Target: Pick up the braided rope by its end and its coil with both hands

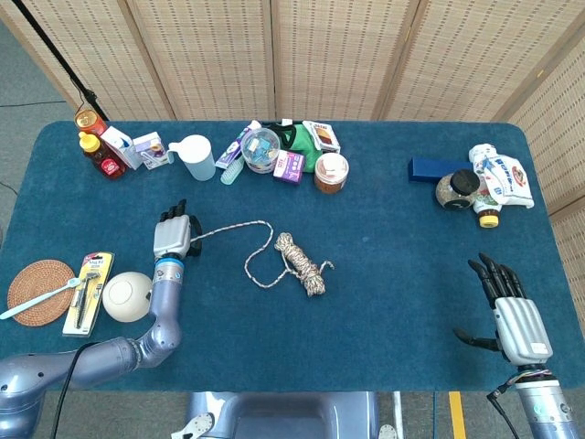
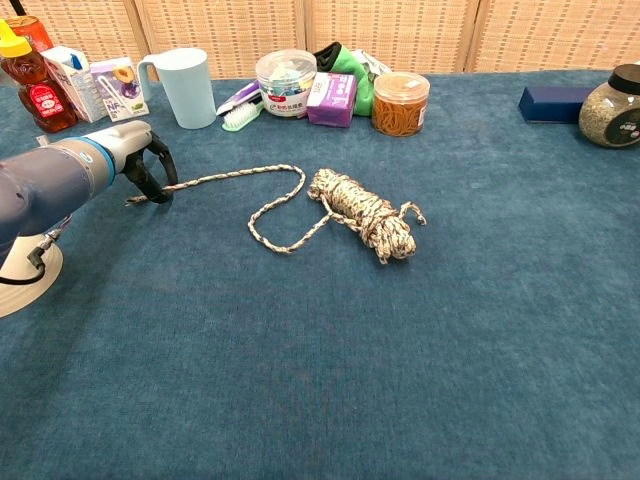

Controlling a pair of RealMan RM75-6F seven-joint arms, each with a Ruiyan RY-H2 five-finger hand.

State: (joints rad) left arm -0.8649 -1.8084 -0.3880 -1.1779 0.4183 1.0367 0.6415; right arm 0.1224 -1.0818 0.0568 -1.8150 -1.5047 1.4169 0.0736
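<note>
From the head view my left hand covers the free end of the braided rope, so I cannot see the contact there. The chest view shows the dark fingers curled down over that end, which pokes out just past them onto the surface; whether they truly pinch it I cannot tell. My right hand is wholly visible in the head view but does not appear in the chest view; its fingers are spread wide, holding nothing, near the surface's front right corner.

The rope lies mid-surface: a speckled, woven cord running from my left hand in a loose loop to a tight oblong coil. Wide bare blue felt lies between the coil and my right hand. The pale mug and the jars stand well behind the rope.
</note>
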